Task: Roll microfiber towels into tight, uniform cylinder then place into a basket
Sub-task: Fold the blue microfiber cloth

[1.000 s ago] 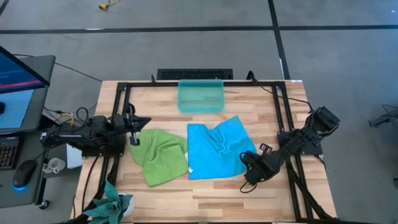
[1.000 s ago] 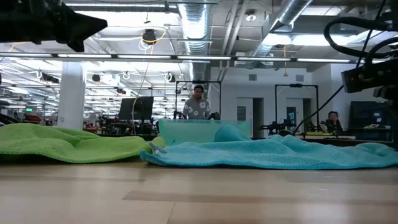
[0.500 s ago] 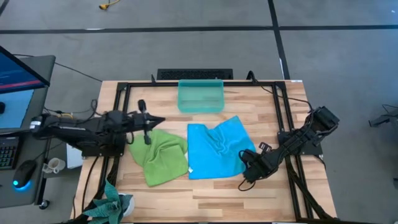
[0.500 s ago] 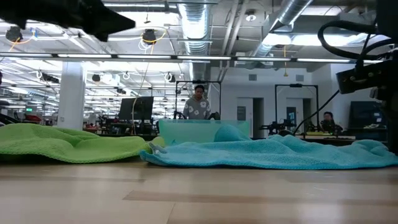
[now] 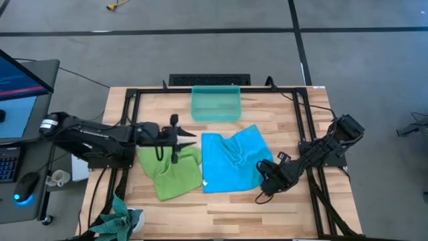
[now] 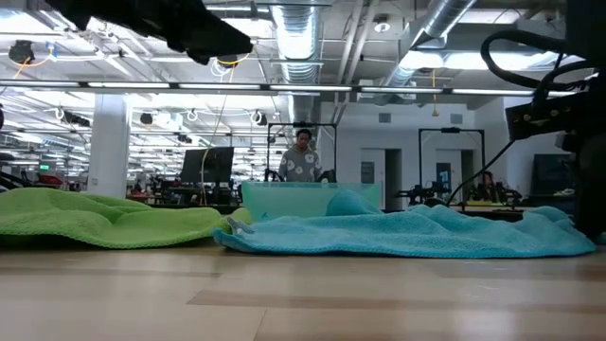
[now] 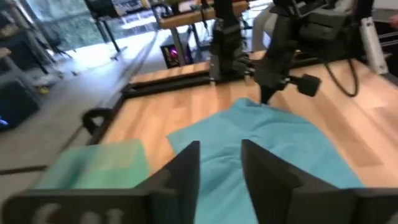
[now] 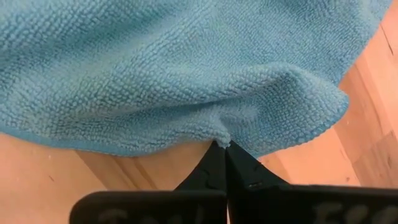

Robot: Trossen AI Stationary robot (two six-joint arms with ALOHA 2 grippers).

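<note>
The blue towel (image 5: pixel 231 161) lies spread and rumpled at mid-table, and the lime green towel (image 5: pixel 170 174) lies crumpled to its left. The teal basket (image 5: pixel 215 104) stands at the far edge, behind both. My left gripper (image 7: pixel 221 165) is open and hangs clear above the green towel's far right part (image 5: pixel 192 138), pointing nearly level toward the blue towel. My right gripper (image 5: pixel 265 175) is shut on the blue towel at its near right corner. My right gripper pinches the blue towel's hemmed edge (image 8: pixel 224 135) between its two fingertips, close to the near right corner. The fingers slant down at it from the table's right. The cloth puckers at the pinch, and the rest of the towel (image 6: pixel 398 237) lies on the table.
Black frame rails (image 5: pixel 134 94) run along the table's left, far and right sides. A plant (image 5: pixel 120 221) sits at the near left corner, and a desk with a monitor (image 5: pixel 20 80) stands left of the table. A person (image 6: pixel 301 156) is in the room behind.
My left gripper has swung out from the table's left edge toward the right, levelling until it hangs over the green towel. My right gripper has stayed put, and the blue towel's right end has drawn in a little toward it.
</note>
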